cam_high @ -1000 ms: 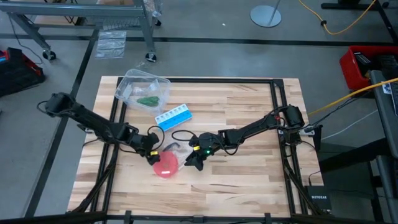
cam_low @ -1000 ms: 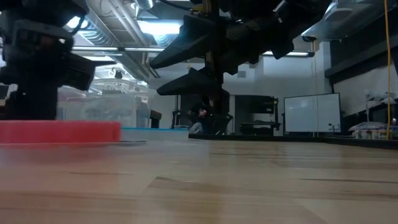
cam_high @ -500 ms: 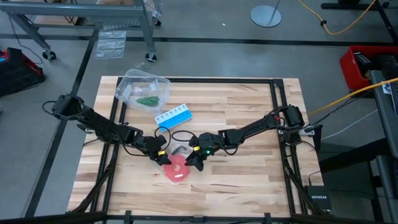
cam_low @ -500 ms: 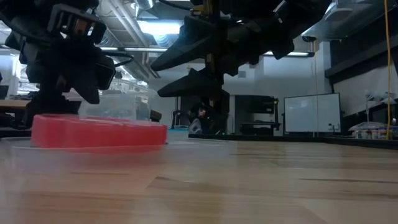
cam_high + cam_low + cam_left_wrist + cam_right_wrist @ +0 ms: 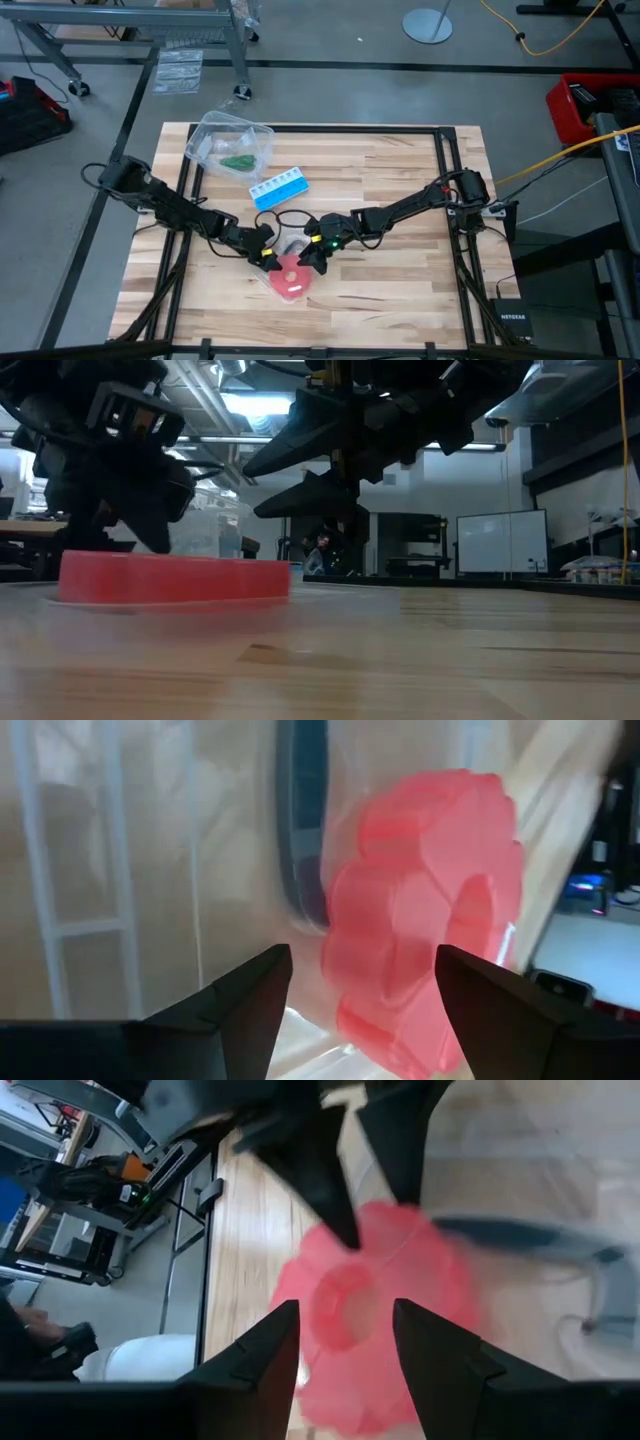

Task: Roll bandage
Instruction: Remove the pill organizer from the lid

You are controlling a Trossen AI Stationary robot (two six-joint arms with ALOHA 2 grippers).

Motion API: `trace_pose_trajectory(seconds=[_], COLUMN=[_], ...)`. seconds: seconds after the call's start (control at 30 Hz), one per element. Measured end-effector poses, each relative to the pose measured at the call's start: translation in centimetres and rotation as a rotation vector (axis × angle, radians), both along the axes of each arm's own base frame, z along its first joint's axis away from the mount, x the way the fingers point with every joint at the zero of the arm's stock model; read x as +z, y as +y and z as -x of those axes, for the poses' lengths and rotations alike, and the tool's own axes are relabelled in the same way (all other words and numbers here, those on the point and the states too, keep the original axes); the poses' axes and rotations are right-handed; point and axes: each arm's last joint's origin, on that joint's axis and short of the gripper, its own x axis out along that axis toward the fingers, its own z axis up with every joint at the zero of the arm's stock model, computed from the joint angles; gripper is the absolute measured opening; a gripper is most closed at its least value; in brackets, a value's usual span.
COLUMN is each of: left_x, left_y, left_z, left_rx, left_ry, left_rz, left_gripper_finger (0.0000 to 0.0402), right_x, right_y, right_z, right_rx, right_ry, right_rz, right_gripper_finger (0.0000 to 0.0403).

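Two robot arms converge on a red round disc point(image 5: 289, 278) lying flat on a wooden table point(image 5: 400, 290). The left gripper point(image 5: 268, 256) sits at the disc's edge, its fingers point(image 5: 235, 1010) spread wide and grasping nothing, with the scalloped disc showing in the gap between them in the left wrist view. The right gripper point(image 5: 313, 262) hovers just beside the disc on the opposite side, its jaws parted and empty, raised clear of the tabletop in the low view point(image 5: 310, 470). The bandage point(image 5: 238, 161), a small dark green bundle, lies well apart from the disc inside a clear plastic container point(image 5: 214, 130) near the table's far left corner. A blue-and-white pill box point(image 5: 279, 188) rests between that container and the disc. A dark strip in clear plastic lies on the wood just beyond the disc.
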Motion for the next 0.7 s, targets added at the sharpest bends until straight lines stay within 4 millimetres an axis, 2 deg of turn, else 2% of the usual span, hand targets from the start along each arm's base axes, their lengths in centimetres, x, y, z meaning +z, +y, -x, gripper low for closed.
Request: trace_pose_trajectory(seconds=[0.3,0.7], left_x=[0.4,-1.6], left_y=[-1.4,-2.0], left_z=[-2.8,-4.5], left_rx=[-0.035,-0.055], left_ry=[-0.08,-0.032], left_rz=[0.004,-0.035], left_gripper_finger=[0.0247,0.0247], right_x=[-0.2,-0.2], right_y=[-0.1,-0.1], right_z=[0.1,0.1], right_rx=[-0.024,-0.023], right_ry=[0.023,0.022], right_rz=[0.018,0.018], right_gripper_finger=[0.0168,0.0168])
